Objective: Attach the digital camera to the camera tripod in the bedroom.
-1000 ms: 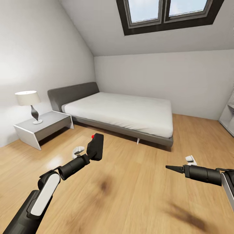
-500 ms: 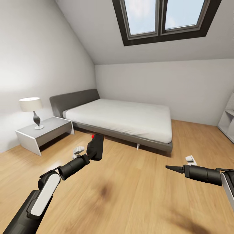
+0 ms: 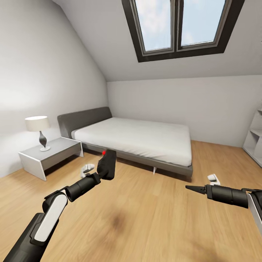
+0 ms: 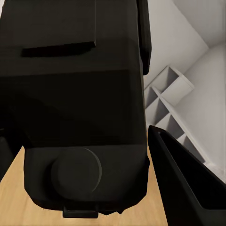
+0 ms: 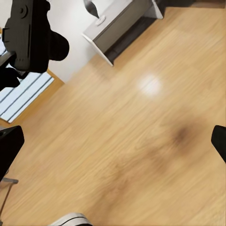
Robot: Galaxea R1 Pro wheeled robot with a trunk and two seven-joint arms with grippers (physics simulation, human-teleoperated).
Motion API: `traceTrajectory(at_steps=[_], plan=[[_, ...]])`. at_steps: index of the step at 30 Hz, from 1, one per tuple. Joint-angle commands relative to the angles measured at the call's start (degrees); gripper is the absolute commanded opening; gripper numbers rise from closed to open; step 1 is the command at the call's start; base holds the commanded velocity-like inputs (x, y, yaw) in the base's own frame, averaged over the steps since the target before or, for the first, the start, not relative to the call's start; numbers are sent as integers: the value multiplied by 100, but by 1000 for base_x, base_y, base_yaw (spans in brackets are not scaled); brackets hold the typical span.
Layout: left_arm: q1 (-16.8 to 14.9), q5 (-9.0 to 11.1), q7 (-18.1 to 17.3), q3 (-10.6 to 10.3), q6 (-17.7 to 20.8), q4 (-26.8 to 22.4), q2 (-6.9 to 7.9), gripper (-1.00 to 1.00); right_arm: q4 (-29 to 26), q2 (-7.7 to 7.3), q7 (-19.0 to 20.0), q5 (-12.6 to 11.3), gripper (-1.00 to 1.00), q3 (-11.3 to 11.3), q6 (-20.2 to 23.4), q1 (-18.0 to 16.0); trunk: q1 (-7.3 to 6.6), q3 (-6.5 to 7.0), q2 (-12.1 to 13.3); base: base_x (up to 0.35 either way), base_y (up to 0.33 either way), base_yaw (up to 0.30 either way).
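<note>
My left gripper (image 3: 104,170) is shut on the digital camera (image 3: 108,163), a small black box with a red dot on top, held up over the wood floor in front of the bed. In the left wrist view the digital camera (image 4: 80,108) sits close up between the fingers (image 4: 186,188). The digital camera (image 5: 30,35) also hangs at a corner of the right wrist view. My right gripper (image 3: 191,188) hovers over the floor at the right, open with nothing in it, its fingertips (image 5: 9,146) spread wide. The camera tripod is out of view.
A grey bed (image 3: 138,136) with a white mattress stands ahead against the far wall. A low nightstand (image 3: 51,153) with a lamp (image 3: 38,125) is at the left wall. White shelves (image 3: 254,143) stand at the right edge. Bare wood floor (image 3: 145,214) lies between me and the bed.
The head view has tilted up, so the skylight shows more and the bed and nightstand sit lower in the picture. Both arms hold the same pose, the camera still gripped.
</note>
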Motion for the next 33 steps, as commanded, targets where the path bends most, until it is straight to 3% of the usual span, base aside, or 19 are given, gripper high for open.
traceTrajectory(at_steps=[1,6,15,18,19,20,23,24,27,28,33], plan=[[-4,15,-6,-1,21,0,3,-100,0,-4,2,-23,100,-3,46,-4,-4,17,-1,0,0,0],[-4,17,8,1,30,10,3,-100,0,-7,2,-34,100,-3,46,-4,-16,127,6,0,0,0],[-2,20,39,14,62,32,0,-100,0,-8,2,-47,100,-6,46,-4,-214,289,367,0,0,0],[-3,14,201,19,64,36,-2,-100,0,-8,2,-47,100,-7,46,-4,-280,343,487,0,0,0],[-3,19,404,23,65,42,-9,-100,0,-8,2,-47,100,-8,46,-4,-302,361,527,0,0,0],[-2,48,960,43,63,46,-57,-100,0,-8,2,-47,100,-9,46,-3,-324,379,567,0,0,0],[-2,169,1915,71,51,33,-181,-100,0,-8,2,-47,100,-7,46,-4,-390,433,688,0,0,0],[-4,343,2850,72,33,18,-319,-100,0,-10,2,-47,100,-9,46,-5,-412,451,728,0,0,0],[-4,444,3326,62,23,11,-399,-100,2,-13,2,-47,100,-10,46,-5,-478,504,848,0,0,0],[-3,512,3626,56,17,6,-462,-100,6,-15,2,-47,100,-10,46,-4,-500,522,888,0,0,0],[-3,547,3780,53,12,4,-493,-100,4,-22,2,-47,100,-10,46,-5,-609,612,1089,0,0,0]])
